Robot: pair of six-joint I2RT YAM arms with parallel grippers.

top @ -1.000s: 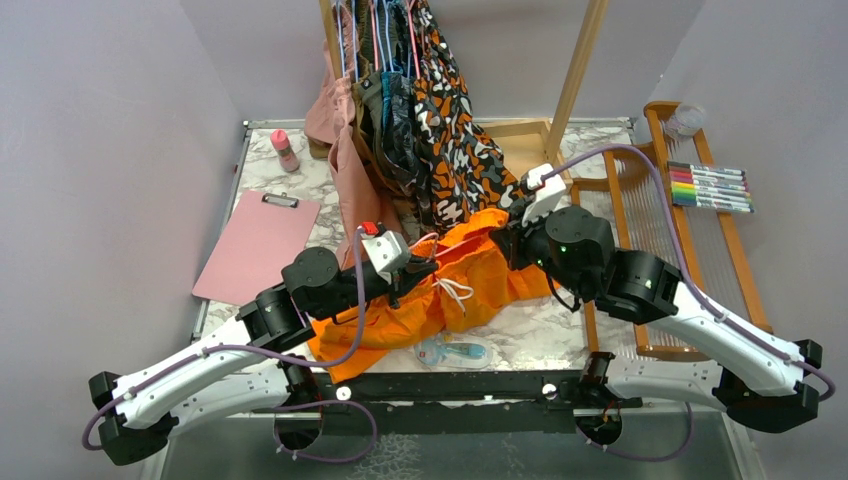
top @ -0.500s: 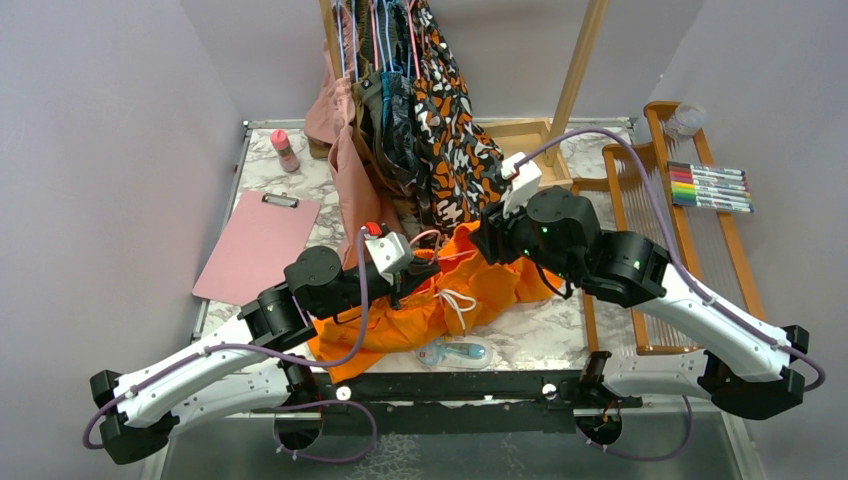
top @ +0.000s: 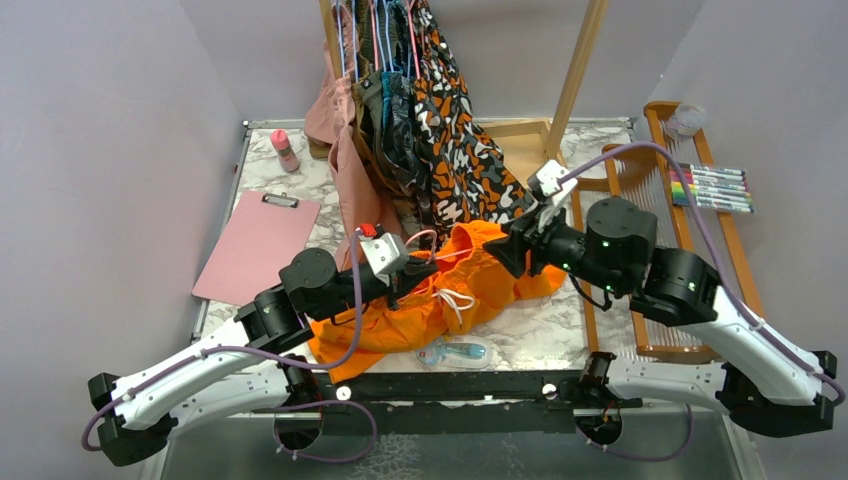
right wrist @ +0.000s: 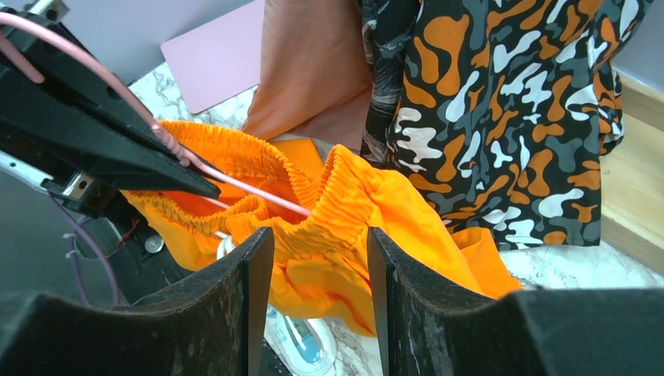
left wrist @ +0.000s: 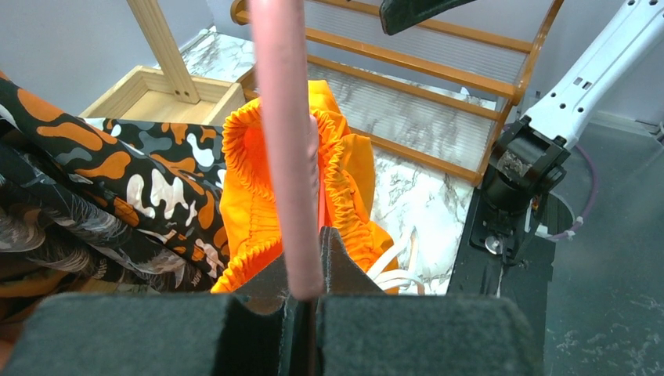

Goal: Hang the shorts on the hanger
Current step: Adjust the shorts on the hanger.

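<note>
The bright orange shorts [top: 480,285] lie bunched on the marble table between the two arms, with the white drawstring [top: 455,300] loose at the front. My left gripper [top: 418,272] is shut on the thin pink wire hanger [left wrist: 286,149]. The hanger's wire [right wrist: 258,192] runs from those fingers into the gathered waistband [right wrist: 344,196], whose opening stands up around it. My right gripper [top: 505,255] hovers just right of the waistband, open. Its fingers [right wrist: 254,298] stand apart in front of the orange fabric [right wrist: 329,266] and hold nothing.
A rail of hung garments [top: 440,130] stands right behind the shorts, patterned cloth touching them. A pink clipboard [top: 258,245] and small bottle [top: 285,150] sit left. A wooden frame [top: 650,230] and markers [top: 712,187] sit right. A blue-white packet [top: 455,352] lies at the front edge.
My right gripper has opened, let go of the shorts and risen a little. The waistband has settled around the wire. The left gripper has barely moved.
</note>
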